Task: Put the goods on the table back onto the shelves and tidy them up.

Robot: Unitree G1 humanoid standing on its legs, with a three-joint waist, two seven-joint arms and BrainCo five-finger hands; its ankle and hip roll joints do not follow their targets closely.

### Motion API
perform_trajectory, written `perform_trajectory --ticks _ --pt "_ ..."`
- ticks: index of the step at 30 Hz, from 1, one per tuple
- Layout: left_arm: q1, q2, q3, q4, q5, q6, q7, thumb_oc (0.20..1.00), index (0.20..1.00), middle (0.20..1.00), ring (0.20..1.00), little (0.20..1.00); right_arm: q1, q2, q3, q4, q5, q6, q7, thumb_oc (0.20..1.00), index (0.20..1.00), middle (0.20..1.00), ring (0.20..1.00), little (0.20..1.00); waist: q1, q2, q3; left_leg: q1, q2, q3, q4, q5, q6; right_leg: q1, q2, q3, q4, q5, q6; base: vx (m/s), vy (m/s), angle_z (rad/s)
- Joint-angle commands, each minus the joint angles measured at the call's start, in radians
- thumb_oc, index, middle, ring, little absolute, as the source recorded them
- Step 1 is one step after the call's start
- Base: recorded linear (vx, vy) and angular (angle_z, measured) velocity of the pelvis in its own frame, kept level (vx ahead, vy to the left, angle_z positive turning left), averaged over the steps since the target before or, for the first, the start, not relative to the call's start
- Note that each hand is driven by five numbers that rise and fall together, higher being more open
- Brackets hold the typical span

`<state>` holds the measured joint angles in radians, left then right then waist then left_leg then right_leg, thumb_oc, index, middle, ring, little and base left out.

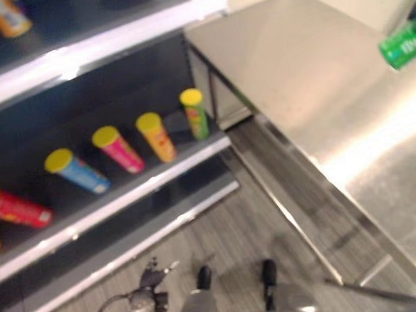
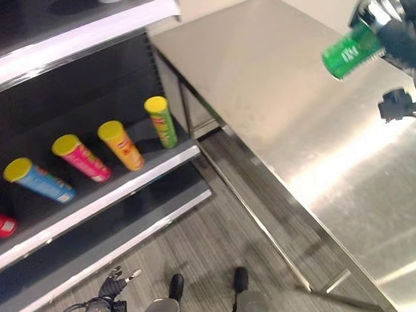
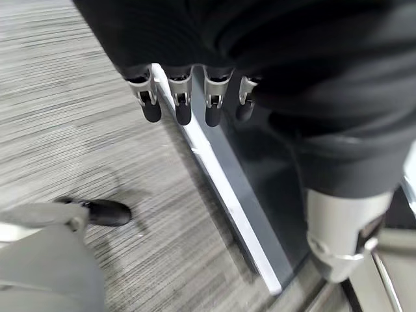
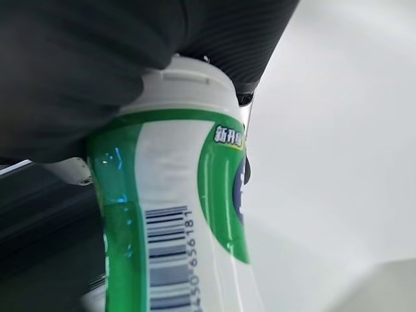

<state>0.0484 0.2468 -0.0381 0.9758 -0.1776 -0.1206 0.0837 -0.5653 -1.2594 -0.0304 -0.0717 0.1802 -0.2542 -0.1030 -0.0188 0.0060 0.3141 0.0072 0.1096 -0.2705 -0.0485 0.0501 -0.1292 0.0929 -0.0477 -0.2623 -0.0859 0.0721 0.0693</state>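
Green bottle with a white cap and a white label bearing a bar code, seen close up in the right wrist view. Held lying sideways, up in the air over the far right part of the shiny steel bench. Right hand wrapped round it, dark cover over its cap end.

Grey striped floor below. Dark shelf with white edges just beside the bench. Four tubes with yellow lids on the shelf: green tube upright, orange tube, pink tube and blue tube upright too. Red tube standing further left.

Left hand down low by the shelf foot, fingers loose and straight, holding nothing.
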Motion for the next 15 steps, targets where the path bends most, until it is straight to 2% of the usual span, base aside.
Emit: perform_trajectory --ticks 1,2,3,4,5,6,8,9,10,12,13,15 --pt "0.012 0.098 -0.008 -0.013 -0.034 -0.022 0.005 1.000 1.000 1.000 1.000 1.000 -0.247 -0.076 0.168 -0.014 0.054 -0.037 -0.024 0.200 0.200 0.200 0.200 0.200 0.035 -0.096 -0.040 -0.046 0.156 0.270 0.131 -0.067 -0.066 -0.029 -0.071 -0.006 0.245 -0.340 0.022 -0.05 0.047 0.72" --pt "0.012 0.097 -0.007 -0.013 -0.034 -0.022 0.005 1.000 1.000 1.000 1.000 1.000 -0.253 -0.076 0.174 -0.012 0.054 -0.037 -0.024 0.200 0.200 0.200 0.200 0.200 0.033 -0.095 -0.041 -0.047 0.156 0.269 0.131 -0.067 -0.066 -0.030 -0.071 -0.007 0.245 -0.340 0.022 -0.04 0.090 0.87" --pt "0.025 0.104 -0.005 -0.014 -0.030 -0.016 -0.006 1.000 1.000 1.000 1.000 1.000 -0.303 -0.091 0.227 -0.009 0.051 -0.023 -0.012 0.200 0.200 0.200 0.200 0.200 0.035 -0.093 -0.045 -0.036 0.186 0.386 0.147 -0.062 -0.065 -0.028 -0.101 -0.058 0.268 -0.340 0.027 -0.02 0.064 0.87" --pt "0.025 0.101 -0.003 -0.014 -0.030 -0.016 -0.006 1.000 1.000 1.000 1.000 1.000 -0.316 -0.091 0.239 -0.005 0.051 -0.023 -0.012 0.200 0.200 0.200 0.200 0.200 0.031 -0.091 -0.048 -0.041 0.186 0.384 0.146 -0.059 -0.064 -0.032 -0.101 -0.059 0.265 -0.336 0.027 0.02 0.126 0.89" --pt "0.034 0.105 -0.004 -0.007 -0.022 -0.010 -0.014 1.000 1.000 1.000 1.000 1.000 -0.356 -0.105 0.286 0.006 0.031 -0.006 0.001 0.200 0.200 0.200 0.200 0.200 0.034 -0.082 -0.059 -0.028 0.199 0.438 0.137 -0.055 -0.069 -0.018 -0.120 -0.095 0.270 -0.331 0.037 0.03 0.064 0.95" --pt "0.034 0.102 -0.002 -0.007 -0.022 -0.010 -0.014 1.000 1.000 1.000 1.000 1.000 -0.370 -0.104 0.300 0.010 0.032 -0.006 0.000 0.200 0.200 0.200 0.200 0.200 0.031 -0.080 -0.058 -0.028 0.199 0.438 0.137 -0.055 -0.069 -0.018 -0.120 -0.096 0.269 -0.331 0.037 0.13 0.167 1.13" --pt "0.041 0.100 -0.003 0.014 -0.013 -0.004 -0.014 1.000 1.000 1.000 1.000 1.000 -0.458 -0.103 0.399 0.038 -0.015 0.020 0.015 0.200 0.200 0.200 0.200 0.200 0.045 -0.070 -0.076 -0.033 0.177 0.437 0.156 -0.072 -0.068 0.028 -0.159 -0.135 0.250 -0.309 0.063 0.18 0.243 1.35" --pt "0.043 0.104 -0.008 0.029 -0.009 -0.003 -0.009 1.000 1.000 1.000 1.000 1.000 -0.525 -0.085 0.466 0.071 -0.047 0.038 0.016 0.200 0.200 0.200 0.200 0.200 0.066 -0.073 -0.083 -0.044 0.140 0.422 0.188 -0.107 -0.058 0.060 -0.201 -0.153 0.242 -0.290 0.079 0.13 0.217 1.17" --pt "0.043 0.102 -0.007 0.029 -0.009 -0.003 -0.009 1.000 1.000 1.000 1.000 1.000 -0.533 -0.084 0.474 0.073 -0.047 0.037 0.015 0.200 0.200 0.200 0.200 0.200 0.063 -0.072 -0.083 -0.044 0.140 0.421 0.189 -0.108 -0.058 0.061 -0.202 -0.154 0.242 -0.290 0.080 0.16 0.331 1.12" --pt "0.048 0.107 -0.019 0.033 -0.001 0.000 -0.003 1.000 1.000 1.000 1.000 1.000 -0.615 -0.051 0.547 0.146 -0.107 0.068 0.003 0.200 0.200 0.200 0.200 0.200 0.092 -0.074 -0.106 -0.047 0.036 0.402 0.207 -0.165 -0.018 0.071 -0.309 -0.173 0.282 -0.225 0.112 0.22 0.392 0.58" --pt "0.049 0.109 -0.024 0.035 -0.003 0.000 -0.002 1.000 1.000 1.000 1.000 1.000 -0.635 -0.047 0.564 0.165 -0.118 0.080 0.002 0.200 0.200 0.200 0.200 0.200 0.097 -0.077 -0.113 -0.036 0.018 0.391 0.212 -0.193 -0.019 0.081 -0.328 -0.169 0.305 -0.228 0.120 0.25 0.320 0.31" --pt "0.039 0.120 -0.042 0.032 -0.003 0.000 -0.005 1.000 1.000 1.000 1.000 1.000 -0.686 -0.050 0.614 0.213 -0.139 0.095 -0.004 0.200 0.200 0.200 0.200 0.200 0.097 -0.082 -0.119 -0.035 -0.028 0.369 0.221 -0.213 -0.004 0.083 -0.368 -0.168 0.352 -0.175 0.119 0.16 0.202 0.46"
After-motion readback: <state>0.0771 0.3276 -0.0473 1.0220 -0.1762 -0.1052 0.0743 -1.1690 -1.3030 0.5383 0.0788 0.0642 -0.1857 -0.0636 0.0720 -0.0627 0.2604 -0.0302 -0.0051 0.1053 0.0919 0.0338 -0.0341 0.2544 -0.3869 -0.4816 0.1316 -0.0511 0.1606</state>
